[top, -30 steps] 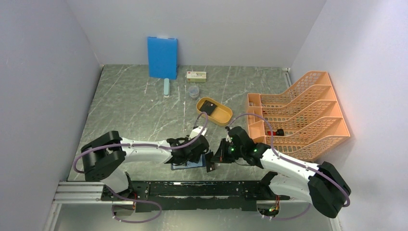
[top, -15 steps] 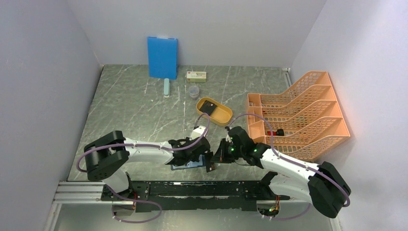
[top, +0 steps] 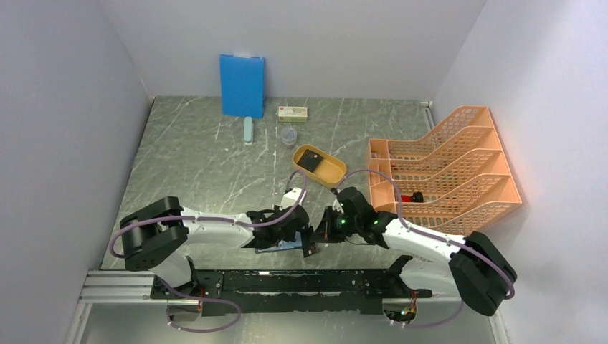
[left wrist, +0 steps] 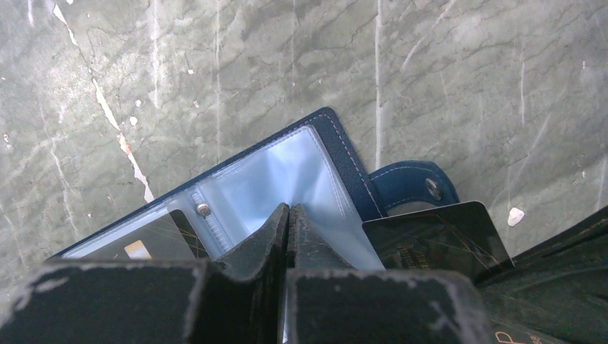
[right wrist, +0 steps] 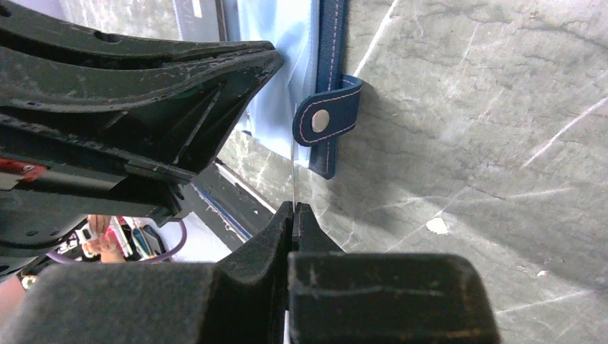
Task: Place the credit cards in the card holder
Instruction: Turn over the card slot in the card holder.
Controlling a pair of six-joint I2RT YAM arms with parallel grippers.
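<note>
Seeing card holder (left wrist: 287, 168) lying open and flat on surface (left wrist: 466, 86) at the near edge, between both arms. Reading long axis as diagonal in left wrist view, lower left to upper right, with clasp tab (left wrist: 412, 190) pointing toward right hand (right wrist: 294, 208). Finding left hand (left wrist: 288, 211) directly on top, fingers pressed together, tips on the clear sleeve. Finding right hand just beside the tab side, clamped on dark credit card (left wrist: 437, 236), front edge by the tab. Also spotting second card (left wrist: 143, 247) under plastic, lower left.
</note>
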